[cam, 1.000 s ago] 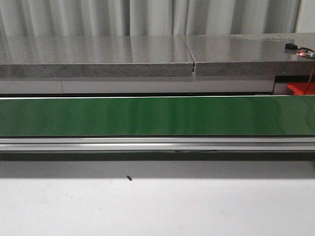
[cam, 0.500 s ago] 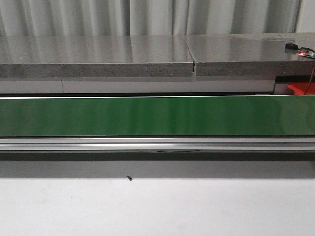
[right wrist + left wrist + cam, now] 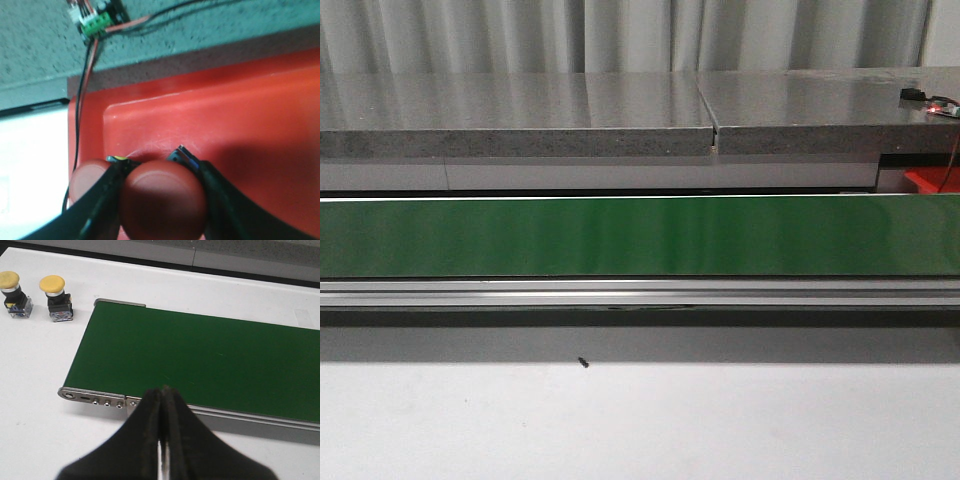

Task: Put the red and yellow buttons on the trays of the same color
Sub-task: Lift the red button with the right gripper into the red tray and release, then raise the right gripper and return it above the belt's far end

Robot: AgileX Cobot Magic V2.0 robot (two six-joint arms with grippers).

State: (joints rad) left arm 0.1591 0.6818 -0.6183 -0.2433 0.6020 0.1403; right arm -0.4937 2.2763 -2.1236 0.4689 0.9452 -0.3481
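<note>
In the right wrist view my right gripper (image 3: pixel 159 172) is shut on a red button (image 3: pixel 162 202), held above the floor of the red tray (image 3: pixel 240 125). A second red button (image 3: pixel 82 182) lies in the tray beside one finger. The tray's corner (image 3: pixel 932 180) shows at the far right of the front view. My left gripper (image 3: pixel 163 390) is shut and empty above the near rail of the green belt (image 3: pixel 200 355). Two yellow buttons (image 3: pixel 11 287) (image 3: pixel 55 290) stand upright on the white table off the belt's end. The yellow tray is out of view.
The green conveyor belt (image 3: pixel 640 235) spans the front view, with a grey stone shelf (image 3: pixel 520 110) behind it. A small circuit board (image 3: pixel 97 15) with red and black wires (image 3: pixel 82 100) sits on the shelf at the red tray's edge. Neither arm shows in the front view.
</note>
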